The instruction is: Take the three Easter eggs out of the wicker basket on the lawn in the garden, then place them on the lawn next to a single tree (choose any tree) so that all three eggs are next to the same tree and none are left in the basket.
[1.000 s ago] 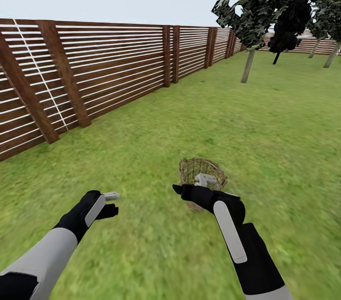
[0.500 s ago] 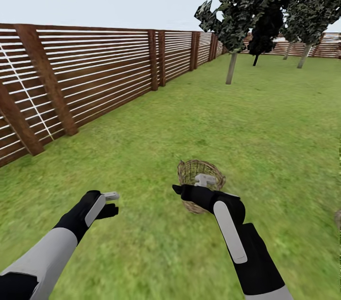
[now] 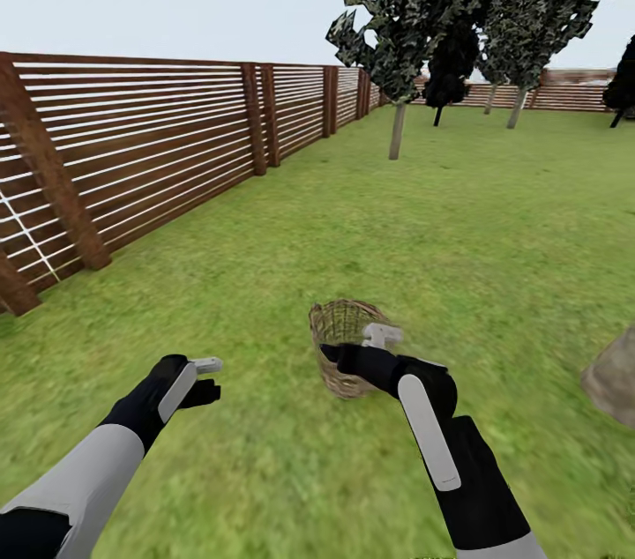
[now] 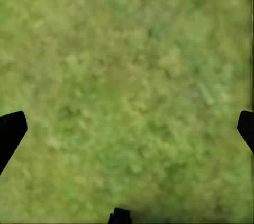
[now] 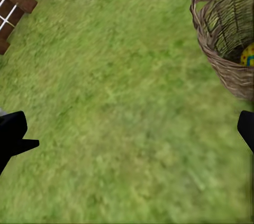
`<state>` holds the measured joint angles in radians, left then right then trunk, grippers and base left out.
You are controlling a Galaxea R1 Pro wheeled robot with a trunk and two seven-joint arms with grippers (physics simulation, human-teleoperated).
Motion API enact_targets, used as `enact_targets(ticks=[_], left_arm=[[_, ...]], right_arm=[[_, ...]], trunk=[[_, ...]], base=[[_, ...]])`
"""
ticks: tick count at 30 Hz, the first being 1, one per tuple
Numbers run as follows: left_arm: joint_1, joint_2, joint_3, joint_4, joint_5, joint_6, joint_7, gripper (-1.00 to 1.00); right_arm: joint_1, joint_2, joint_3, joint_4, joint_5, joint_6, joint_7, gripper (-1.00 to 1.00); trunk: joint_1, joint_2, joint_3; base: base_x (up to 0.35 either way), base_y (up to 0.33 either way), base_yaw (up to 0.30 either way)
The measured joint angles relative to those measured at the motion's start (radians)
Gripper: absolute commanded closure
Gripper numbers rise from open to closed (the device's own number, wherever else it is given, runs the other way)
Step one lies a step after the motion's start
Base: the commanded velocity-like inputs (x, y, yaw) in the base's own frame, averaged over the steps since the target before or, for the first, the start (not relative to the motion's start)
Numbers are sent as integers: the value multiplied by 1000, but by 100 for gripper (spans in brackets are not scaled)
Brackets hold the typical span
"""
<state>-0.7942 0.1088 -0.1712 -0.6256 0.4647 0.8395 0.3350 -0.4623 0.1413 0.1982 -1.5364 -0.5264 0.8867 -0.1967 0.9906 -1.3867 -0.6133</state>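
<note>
Overhead, from the head view, both arms reach over the lawn [image 3: 265, 259]; the right gripper [image 3: 375, 346] hovers just beside the basket [image 3: 339, 330], the left gripper [image 3: 205, 378] well apart. Left wrist view: fingers [image 4: 10, 131] spread open above grass. Right wrist view: fingers [image 5: 11, 131] spread open, an egg [image 5: 247, 54] inside the basket.

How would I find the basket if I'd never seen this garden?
Start at the long brown slatted fence and look out across the lawn toward the robot's arms. The wicker basket sits on the grass just past the right gripper. It's the lone round, woven, tan thing there, unlike the grey tree trunk nearby.
</note>
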Motion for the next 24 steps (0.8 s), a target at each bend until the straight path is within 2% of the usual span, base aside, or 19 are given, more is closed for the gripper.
enact_targets(ticks=[14,24], left_arm=[[0,0,0,0,0,0,0,-100],[0,0,0,0,-1,0,0,-100]], right_arm=[[0,0,-1,0,-1,0,0,-100],[0,0,-1,0,-1,0,0,-100]], trunk=[[0,0,16],[0,0,20]], base=[[0,0,-229],[0,0,-281]])
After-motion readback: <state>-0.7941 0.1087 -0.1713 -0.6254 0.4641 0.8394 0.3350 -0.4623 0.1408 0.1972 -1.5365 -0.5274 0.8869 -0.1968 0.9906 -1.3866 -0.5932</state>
